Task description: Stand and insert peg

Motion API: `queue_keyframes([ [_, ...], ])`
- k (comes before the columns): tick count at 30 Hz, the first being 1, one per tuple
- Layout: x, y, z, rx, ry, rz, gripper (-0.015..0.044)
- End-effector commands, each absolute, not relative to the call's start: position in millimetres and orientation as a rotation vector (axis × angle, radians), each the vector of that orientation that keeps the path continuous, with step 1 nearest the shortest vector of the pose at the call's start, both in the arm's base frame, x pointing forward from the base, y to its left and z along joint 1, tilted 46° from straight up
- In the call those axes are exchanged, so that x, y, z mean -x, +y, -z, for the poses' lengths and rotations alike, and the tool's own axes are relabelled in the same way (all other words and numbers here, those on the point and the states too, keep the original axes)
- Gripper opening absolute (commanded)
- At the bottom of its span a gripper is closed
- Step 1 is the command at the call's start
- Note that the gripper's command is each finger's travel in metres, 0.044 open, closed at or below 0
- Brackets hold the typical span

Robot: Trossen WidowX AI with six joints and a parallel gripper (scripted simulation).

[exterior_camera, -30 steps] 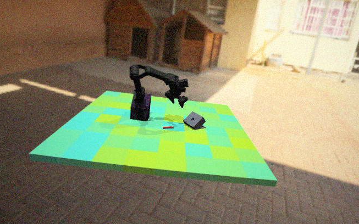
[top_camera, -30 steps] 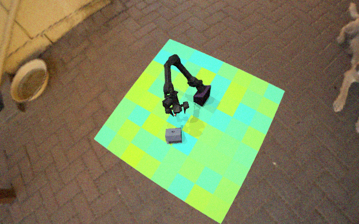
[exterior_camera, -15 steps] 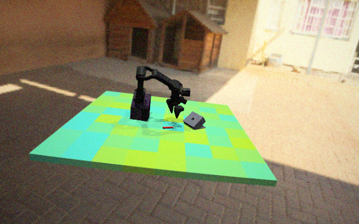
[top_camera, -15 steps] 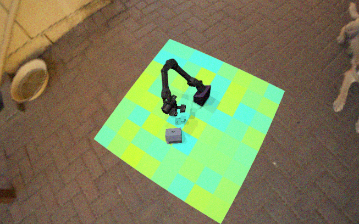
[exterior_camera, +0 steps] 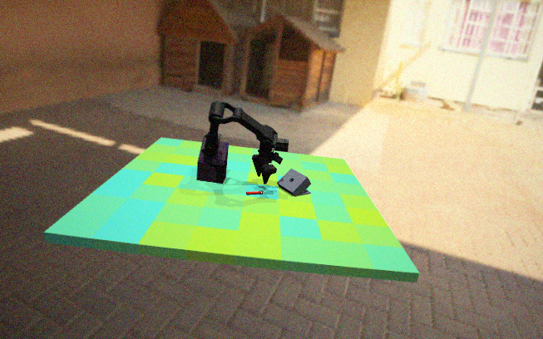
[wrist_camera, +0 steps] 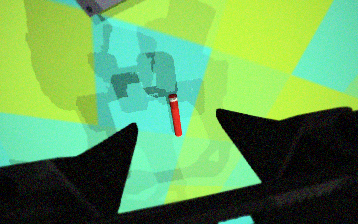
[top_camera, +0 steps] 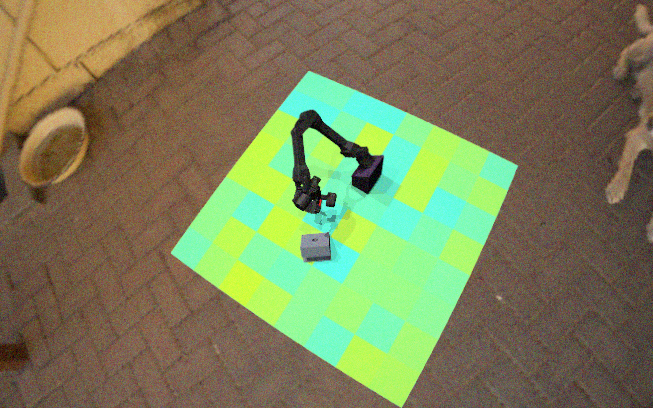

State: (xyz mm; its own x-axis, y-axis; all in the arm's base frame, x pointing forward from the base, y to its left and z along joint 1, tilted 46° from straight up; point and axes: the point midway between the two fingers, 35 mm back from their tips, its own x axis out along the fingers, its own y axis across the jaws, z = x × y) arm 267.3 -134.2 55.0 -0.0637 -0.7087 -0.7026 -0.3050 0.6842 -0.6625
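Note:
The red peg lies flat on the table. Its white band is at the end nearer the panel. My gripper is open and empty, pointing down above the table. In the wrist view the peg shows between the two spread fingertips, but lower than them, not touched. The grey sloped panel stands beyond the peg's banded end, with one dark hole in its face. Only a corner of the panel shows at the top of the wrist view. The gripper partly hides the peg in the top view.
The table has a green, yellow and cyan checked top. The arm's dark base stands on it, across the peg from the panel. The arm's shadow falls around the peg.

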Motion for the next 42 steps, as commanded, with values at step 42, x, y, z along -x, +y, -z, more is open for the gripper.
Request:
queue_keyframes([
  [42, -260.3, -183.2, -8.7, 0.844, 1.659, 0.407, 0.0414],
])
